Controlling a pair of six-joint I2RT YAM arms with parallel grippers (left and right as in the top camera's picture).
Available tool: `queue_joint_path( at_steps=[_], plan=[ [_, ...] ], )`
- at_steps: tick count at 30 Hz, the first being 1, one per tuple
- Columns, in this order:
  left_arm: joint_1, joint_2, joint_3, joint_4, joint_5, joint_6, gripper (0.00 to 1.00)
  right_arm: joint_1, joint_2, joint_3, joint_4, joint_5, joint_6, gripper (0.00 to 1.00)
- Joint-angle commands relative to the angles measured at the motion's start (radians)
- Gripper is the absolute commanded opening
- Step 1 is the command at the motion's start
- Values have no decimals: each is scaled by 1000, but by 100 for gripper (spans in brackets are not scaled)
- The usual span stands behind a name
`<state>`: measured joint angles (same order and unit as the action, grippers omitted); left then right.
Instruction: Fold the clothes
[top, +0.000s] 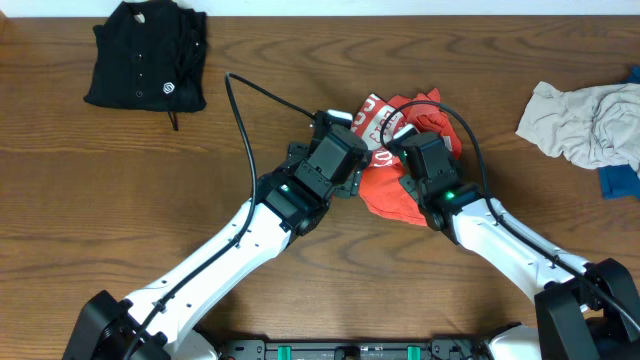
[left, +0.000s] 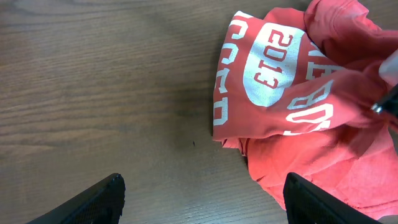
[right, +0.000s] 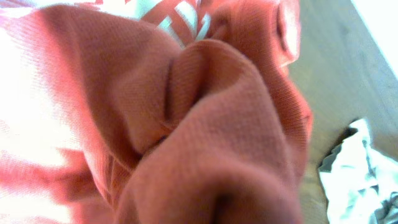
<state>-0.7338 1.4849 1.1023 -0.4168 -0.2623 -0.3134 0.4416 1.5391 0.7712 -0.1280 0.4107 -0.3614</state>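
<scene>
**Well, the red shirt lies bunched at my right pincer**

My left pincer (left: 202, 199) hangs spread wide above bare wood, its two dark fingertips (left: 102, 196) well apart with nothing between them. The red-orange T-shirt (left: 280, 93) lies just beyond it and off to its right, with the nearest hem a little past the fingertips.

My right pincer (top: 400, 132) reaches into the top of that same heap. Its own camera sees mostly crumpled red cloth pressed up close, so I cannot tell whether it is spread, pressed together or pinching a fold.

The T-shirt is a soft, matte knit, rumpled into rounded ridges and deep creases. One flatter panel faces up with cracked white block lettering and a white oval reading 2013.

The table (top: 120, 200) is dark brown wood with long, streaky grain. At its far left corner a black buttoned shirt (top: 147, 55) lies folded into a rough square. Far to the right a pale grey garment (top: 580, 120) is crumpled, touching a blue piece (top: 620, 180) at the edge.
</scene>
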Motion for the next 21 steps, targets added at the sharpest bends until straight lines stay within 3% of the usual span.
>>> queue_joint_path(
  at_steps=[1, 6, 12, 21],
  plan=[
    [5, 11, 14, -5, -13, 6, 82, 39, -8, 23, 55, 80, -85, 4],
    [5, 11, 14, -6, -13, 6, 82, 99, -8, 23, 219, 219, -193, 1],
    [5, 11, 14, -14, -13, 6, 82, 109, -8, 23, 404, 222, -277, 1],
    [5, 11, 14, -29, -13, 6, 82, 109, -8, 23, 853, 220, -459, 1]
  ],
)
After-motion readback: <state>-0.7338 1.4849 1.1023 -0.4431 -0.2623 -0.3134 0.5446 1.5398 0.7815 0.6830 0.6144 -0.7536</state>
